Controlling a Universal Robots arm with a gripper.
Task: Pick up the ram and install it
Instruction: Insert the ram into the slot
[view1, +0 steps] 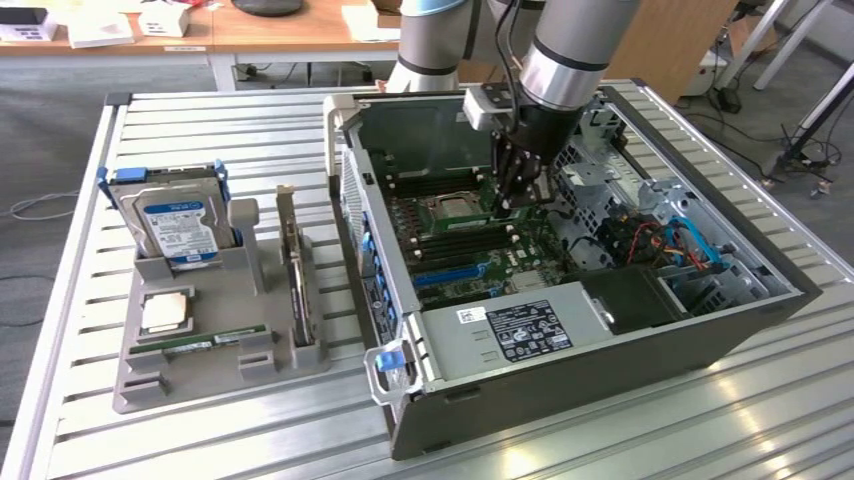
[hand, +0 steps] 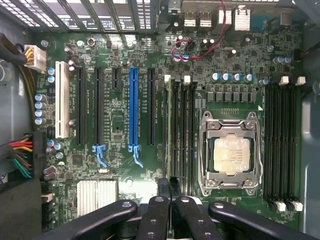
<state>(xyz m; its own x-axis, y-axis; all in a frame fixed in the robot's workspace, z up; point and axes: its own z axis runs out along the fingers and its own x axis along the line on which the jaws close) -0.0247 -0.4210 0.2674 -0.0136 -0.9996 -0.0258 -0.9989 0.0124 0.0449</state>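
Inside the open PC case (view1: 747, 300), my gripper (view1: 518, 200) hangs low over the motherboard (hand: 125, 165). A ram (hand: 168, 125), seen edge-on as a thin green strip, stands in the memory slot nearest the blue expansion slot (hand: 132, 110), beside the CPU socket (hand: 231, 155). My gripper (hand: 169, 192) hovers by one end of that ram. Its black fingers (hand: 159, 210) are drawn together with nothing visible between them. Whether they touch the stick is hidden. A second ram (view1: 200, 342) lies flat in the grey tray (view1: 147, 385).
The grey tray at the exterior view's left also carries a blue-labelled hard drive (view1: 171, 225), a square silver CPU (view1: 166, 312) and an upright card (view1: 291, 275). Cable bundles (hand: 17, 160), a power supply (view1: 527, 330) and drive cages (view1: 681, 250) crowd the case.
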